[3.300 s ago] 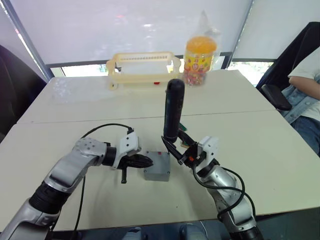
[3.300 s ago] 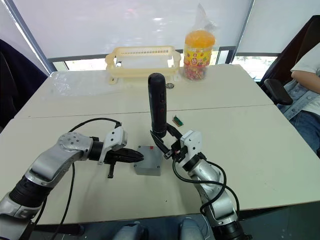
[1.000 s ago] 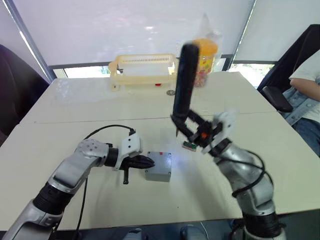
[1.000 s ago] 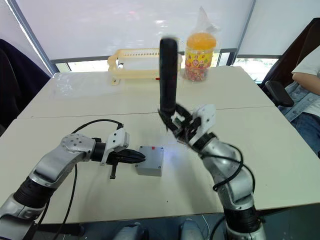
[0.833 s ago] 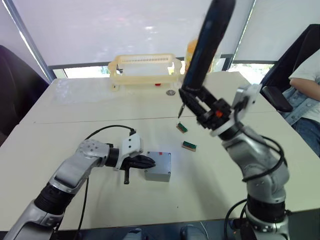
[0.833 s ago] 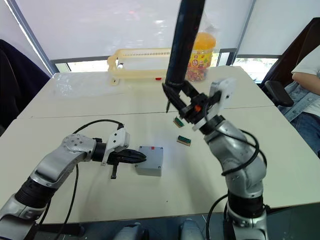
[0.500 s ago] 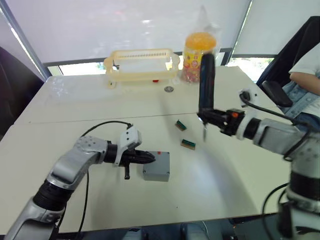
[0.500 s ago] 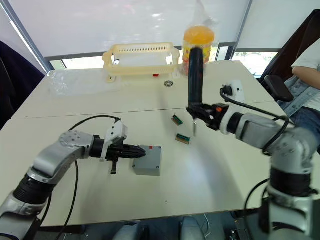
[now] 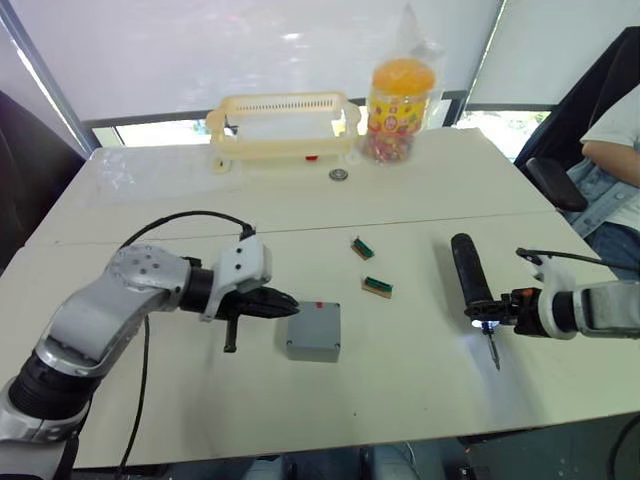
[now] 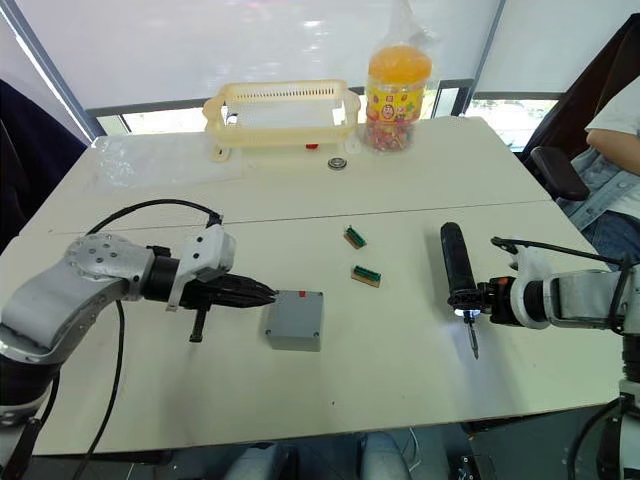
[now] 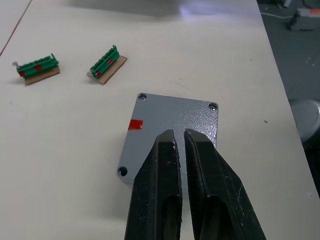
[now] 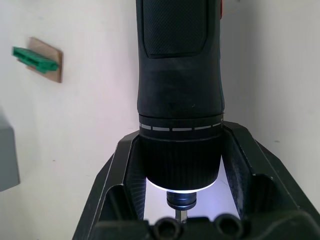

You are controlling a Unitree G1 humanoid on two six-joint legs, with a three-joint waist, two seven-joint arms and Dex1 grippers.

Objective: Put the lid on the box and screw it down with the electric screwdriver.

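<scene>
Your left pincer [image 10: 262, 294] has its two black fingers pressed nearly together with nothing between them, tips just beside the left edge of the small square grey plastic box [image 10: 294, 320]. In the left wrist view the fingertips [image 11: 167, 142] overlap the near part of the flat grey lid [image 11: 171, 134], which sits on the box with screw holes at its corners and a small red mark near one edge.

Your right pincer [image 10: 470, 306] is clenched around the black cylindrical electric screwdriver [image 10: 456, 261] at its collar. The tool lies low over the cream worktop [image 10: 400, 370], well to the right of the box, its body pointing away from you and its thin metal bit toward you. The white light at its tip is on and throws a glow on the worktop.

Two small green connector blocks on brown card [image 10: 366, 275] lie between the box and the screwdriver, a little farther from you. At the far side you have a pale yellow slotted plastic basket [image 10: 281, 118]; what it holds cannot be made out. Beside it stands a clear jar with an orange lid [image 10: 397, 86], filled with coloured pieces and wrapped in a plastic bag, and a small round metal object [image 10: 337, 163] lies in front of the basket.

The worktop between the box and the near edge is open, as is the stretch between box and screwdriver. A seated person [image 10: 618, 150] is near the right edge.
</scene>
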